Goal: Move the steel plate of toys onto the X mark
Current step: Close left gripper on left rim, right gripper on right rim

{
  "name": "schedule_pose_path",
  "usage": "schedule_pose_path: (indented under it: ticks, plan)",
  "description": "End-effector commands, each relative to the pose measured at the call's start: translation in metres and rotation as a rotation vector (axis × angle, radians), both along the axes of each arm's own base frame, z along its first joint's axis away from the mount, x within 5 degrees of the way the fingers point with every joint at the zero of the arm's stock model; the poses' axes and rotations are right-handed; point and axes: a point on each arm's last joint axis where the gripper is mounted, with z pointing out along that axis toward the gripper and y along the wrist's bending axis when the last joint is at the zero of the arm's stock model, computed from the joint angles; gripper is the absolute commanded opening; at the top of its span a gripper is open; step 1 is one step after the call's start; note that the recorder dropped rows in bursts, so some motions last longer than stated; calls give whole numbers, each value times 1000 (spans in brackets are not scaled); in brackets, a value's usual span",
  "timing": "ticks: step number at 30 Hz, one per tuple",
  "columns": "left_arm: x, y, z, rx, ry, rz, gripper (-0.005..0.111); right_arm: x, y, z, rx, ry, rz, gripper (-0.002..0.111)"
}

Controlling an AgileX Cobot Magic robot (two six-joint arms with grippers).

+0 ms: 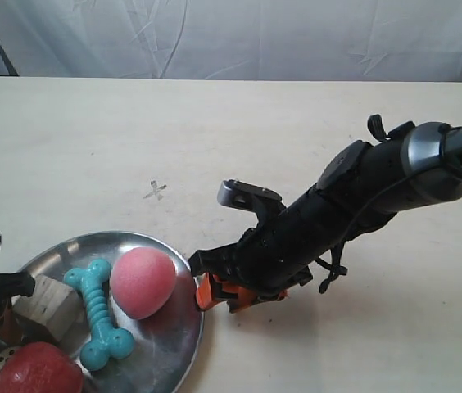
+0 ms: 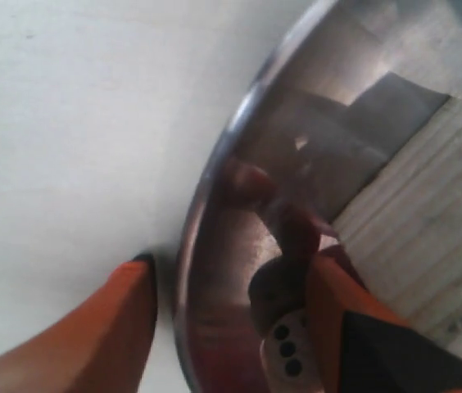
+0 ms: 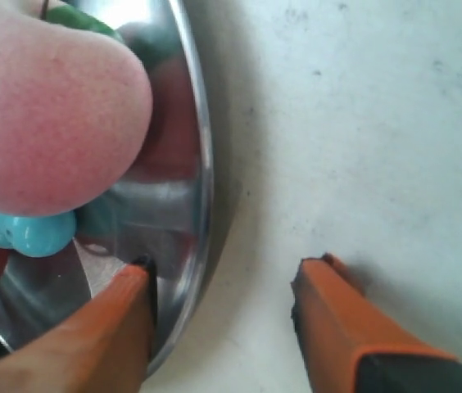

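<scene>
The steel plate (image 1: 168, 337) lies at the near left of the table. It holds a pink ball (image 1: 142, 282), a teal bone (image 1: 100, 313), a wooden cube (image 1: 48, 305), a red ball (image 1: 38, 370) and a round, pale toy with dark spots. The X mark (image 1: 156, 191) is drawn on the bare wood beyond the plate. My right gripper (image 3: 223, 319) is open and straddles the plate's rim (image 3: 202, 164), one finger over the dish, the other on the table. My left gripper (image 2: 231, 319) is open across the opposite rim (image 2: 215, 180), one finger beside the spotted toy and cube (image 2: 428, 229).
Pale beige table top (image 1: 296, 123) stretches between the plate and the white cloth backdrop (image 1: 239, 37). The black arm at the exterior view's right (image 1: 354, 205) reaches over the table toward the plate. The plate's near-left part runs out of view.
</scene>
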Motion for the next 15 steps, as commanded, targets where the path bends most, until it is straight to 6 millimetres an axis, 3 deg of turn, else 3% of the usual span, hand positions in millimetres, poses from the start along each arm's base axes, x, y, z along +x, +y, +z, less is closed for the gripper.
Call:
schedule_pose_path:
  ticks: [1,15]
  plan:
    - [1,-2,-8,-18,20,20,53,-5,11,-1,-6,-30,38,50]
    - [1,-4,-8,-34,12,25,53,-16,35,-4,-13,-60,-1,50]
